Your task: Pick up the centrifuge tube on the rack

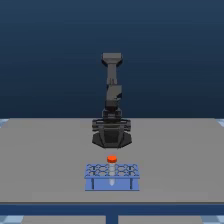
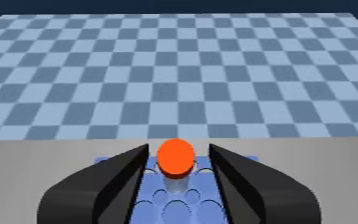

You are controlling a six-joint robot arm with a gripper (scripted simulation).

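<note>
The gripper (image 2: 177,167) is above and behind the centrifuge tube (image 2: 176,159), jaws open, nothing held; closing off-centre could tilt it in the rack (image 2: 186,206)

The rack (image 1: 111,177) is light blue, low in the middle of the exterior view. The cap of the centrifuge tube (image 2: 175,157) is bright orange-red. The gripper (image 2: 177,187) is black. The table (image 1: 45,160) is plain grey. The floor (image 2: 175,65) has light blue and darker blue squares, like a checkerboard.
</note>
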